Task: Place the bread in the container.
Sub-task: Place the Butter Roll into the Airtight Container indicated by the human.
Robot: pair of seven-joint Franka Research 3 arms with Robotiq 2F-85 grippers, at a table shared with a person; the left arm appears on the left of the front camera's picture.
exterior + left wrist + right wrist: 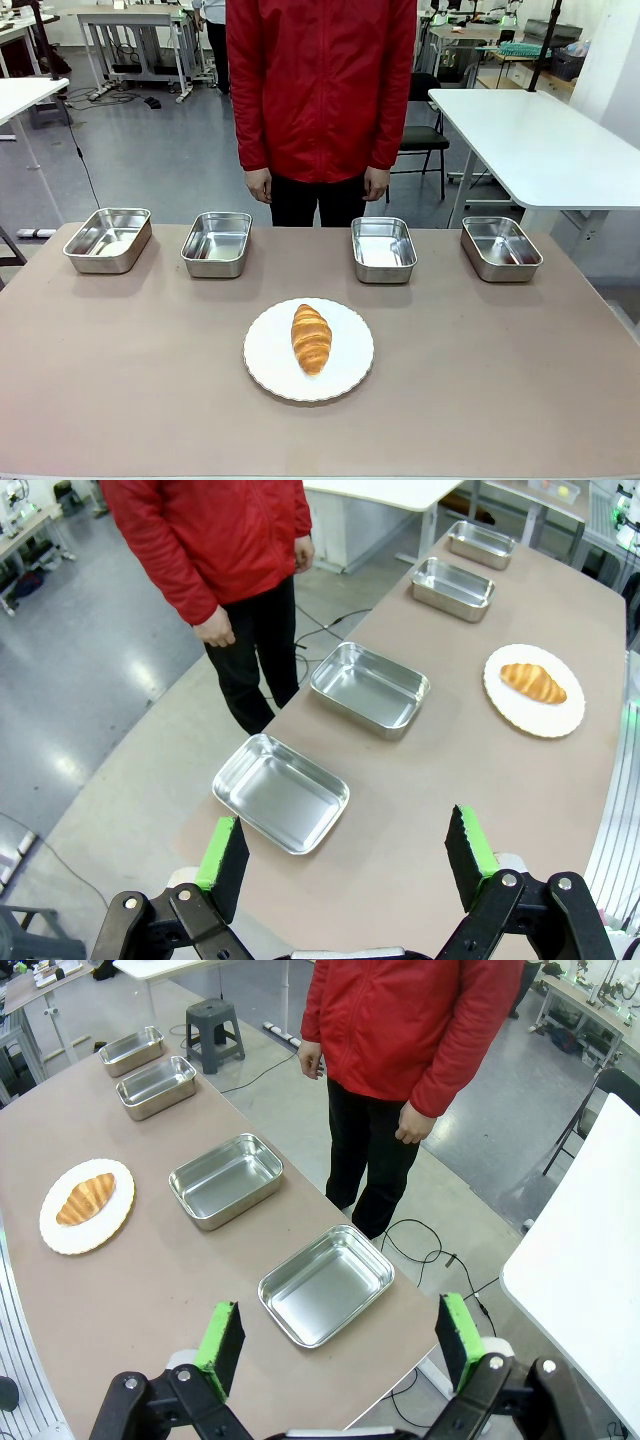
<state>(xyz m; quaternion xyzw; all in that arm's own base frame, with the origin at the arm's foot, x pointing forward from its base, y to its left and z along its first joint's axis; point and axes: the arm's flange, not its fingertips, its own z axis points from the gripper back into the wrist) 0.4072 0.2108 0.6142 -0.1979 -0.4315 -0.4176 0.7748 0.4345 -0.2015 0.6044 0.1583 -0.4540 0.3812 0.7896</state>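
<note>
- Right now four stainless-steel trays stand in a row along the far edge of the table (500, 380): the far-left tray (105, 262), the second tray (214, 268), the third tray (383, 274) and the far-right tray (500, 272). Each one is empty, with a bare, shiny bottom.
- Between me and the row, a round white plate (268, 362) sits near the middle of the table, and the croissant (311, 338) lies on it.
- The croissant's long axis runs from the far side towards me. One tapered end points at the gap between the second and third trays, and the other points back at me, tilted slightly.
- A person (320, 90) in a red jacket stands at the far edge behind that same gap, with both arms hanging down.
- My left gripper (345, 818) hangs above the table's left end with its green-padded fingers spread wide and nothing between them. The far-left tray is the one closest below it.
- My right gripper (339, 1305) is spread just as wide and holds nothing, above the far-right tray at the other end.
- Each wrist view looks along the whole row, so the plate sits off to one side and the croissant lies slantwise.
- From the right wrist I also see a grey stool (214, 1028) and a black cable (425, 1245) on the floor.
</note>
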